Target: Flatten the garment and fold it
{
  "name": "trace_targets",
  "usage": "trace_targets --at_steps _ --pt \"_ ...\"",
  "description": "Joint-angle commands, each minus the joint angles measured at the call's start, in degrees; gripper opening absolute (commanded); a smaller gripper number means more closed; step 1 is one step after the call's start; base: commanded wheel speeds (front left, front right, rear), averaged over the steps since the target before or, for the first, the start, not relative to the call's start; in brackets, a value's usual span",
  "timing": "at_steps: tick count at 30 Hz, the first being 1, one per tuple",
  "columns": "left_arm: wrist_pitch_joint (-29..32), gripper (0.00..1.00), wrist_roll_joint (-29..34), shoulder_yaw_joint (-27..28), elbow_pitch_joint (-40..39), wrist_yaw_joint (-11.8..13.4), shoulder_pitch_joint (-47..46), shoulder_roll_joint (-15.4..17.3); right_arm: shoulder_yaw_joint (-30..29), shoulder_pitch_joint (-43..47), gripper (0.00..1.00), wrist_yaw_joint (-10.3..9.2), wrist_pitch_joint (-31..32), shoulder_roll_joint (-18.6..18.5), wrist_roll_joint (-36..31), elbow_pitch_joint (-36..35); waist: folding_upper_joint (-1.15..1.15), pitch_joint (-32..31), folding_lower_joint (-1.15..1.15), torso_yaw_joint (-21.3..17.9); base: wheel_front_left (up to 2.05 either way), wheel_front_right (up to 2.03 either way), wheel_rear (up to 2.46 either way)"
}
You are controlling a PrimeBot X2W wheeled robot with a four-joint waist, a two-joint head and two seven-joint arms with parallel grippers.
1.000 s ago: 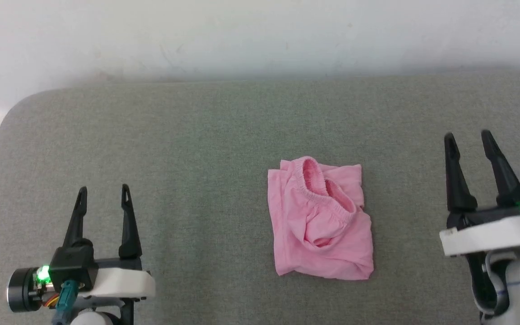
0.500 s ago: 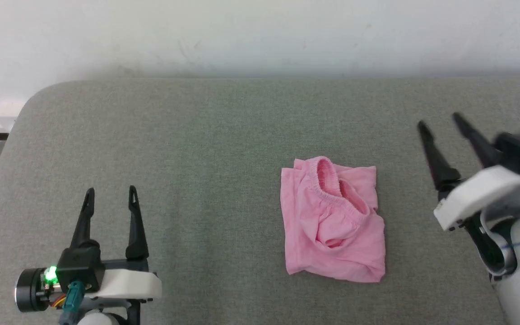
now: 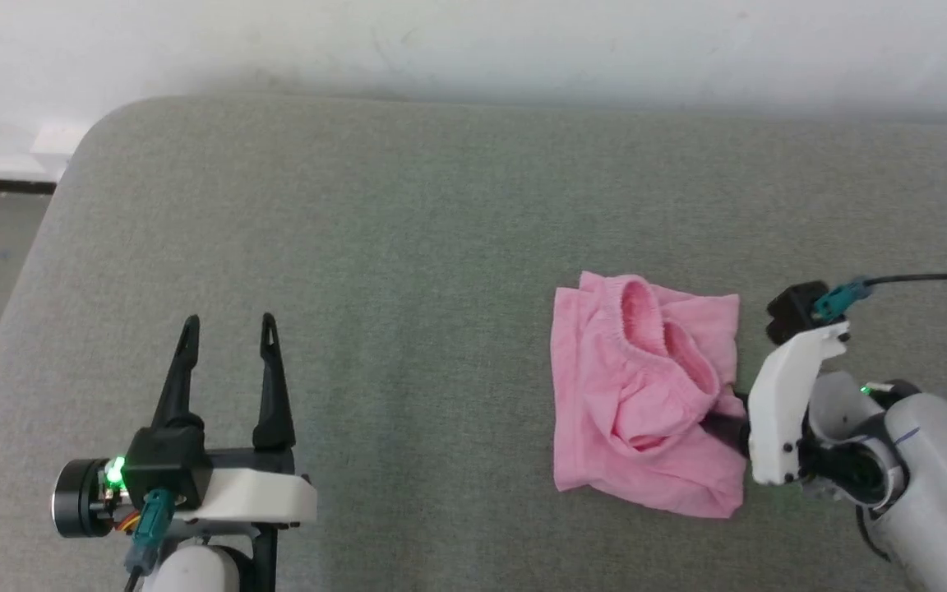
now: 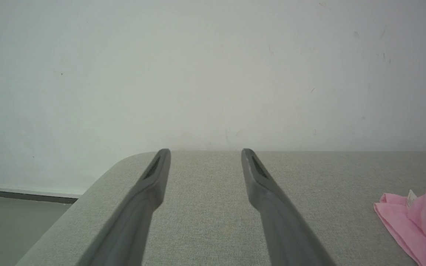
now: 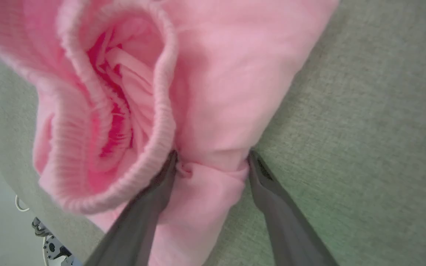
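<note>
**Q:** Starting big: what is hard to make out?

**A:** The white wall (image 3: 473,41) and grey desk (image 3: 408,247) are plain. The shorts (image 3: 630,411) run off the top of the right wrist view and off the side of the left wrist view. The right tool (image 5: 212,153), seen from the head, hides most of its fingers behind its own white mount.

**Q:** Where do the shorts lie?

**A:** Right of centre on the desk. They are a crumpled pink heap, roughly square, with the gathered waistband (image 3: 662,337) gaping open.

**Q:** And the tools?

**A:** The left tool (image 3: 228,319) is well apart from the shorts, with its fingers spread and nothing between them. The right tool is also spread. Its tips press into the heap's right edge and straddle a bunched fold beside the waistband, not clamped.

**Q:** Anything smaller?

**A:** A white tag (image 4: 411,197) sits at one corner.

**Q:** What has changed?

**A:** A second ago the right tool stood upright, clear of the shorts. Now it lies sideways at them. The head camera has shifted too, but the heap's shape has not changed.
</note>
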Motion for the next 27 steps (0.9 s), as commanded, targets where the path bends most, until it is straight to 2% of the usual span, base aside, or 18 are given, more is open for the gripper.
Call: trace_targets --at_steps 1,7,8,9,14,18,24,27 --pt "-0.3 1.00 -0.1 0.0 0.2 -0.2 -1.0 -0.3 1.9 -0.5 1.00 -0.04 0.4 0.1 0.3 0.9 0.00 1.4 -0.01 1.3 0.00 0.00 0.00" --pt "-0.3 1.00 0.1 0.0 0.4 -0.3 -1.6 -0.5 6.9 0.5 1.00 -0.04 0.0 -0.4 1.5 3.4 0.00 2.0 -0.01 1.9 0.00 0.00 0.00" --pt "-0.3 1.00 0.1 0.1 0.4 -0.2 -1.6 -0.6 7.3 0.5 0.37 -0.04 -0.6 -0.6 1.8 3.8 0.00 1.9 -0.01 1.8 0.00 0.00 0.00" --pt "-0.3 1.00 0.1 0.3 0.4 -0.1 -1.5 -0.6 7.7 0.5 0.00 -0.04 -1.3 -0.8 1.9 4.1 0.00 1.8 -0.01 1.6 0.00 0.00 0.00" --pt "-0.3 1.00 0.2 1.3 0.3 0.1 -0.5 -0.4 8.7 -1.5 0.00 -0.04 -5.3 -2.4 3.5 2.8 0.00 0.8 -0.01 -1.0 0.00 0.00 0.00" --pt "-0.3 1.00 0.2 2.4 -0.4 0.2 0.4 0.0 11.1 -3.9 0.00 -0.04 -8.2 -5.1 3.7 -3.0 0.00 0.3 -0.01 -4.7 0.00 0.00 0.00" --pt "-0.3 1.00 0.0 4.4 -2.8 0.8 0.7 0.2 13.6 -6.8 0.00 -0.04 -9.0 -11.7 3.4 -13.2 0.00 2.4 -0.01 -12.9 0.00 0.00 0.00" --pt "-0.3 1.00 0.4 5.0 -4.7 1.3 0.3 0.3 13.6 -8.1 0.00 -0.04 -8.5 -15.2 2.4 -15.6 0.00 4.7 -0.01 -17.0 0.00 0.00 0.00"
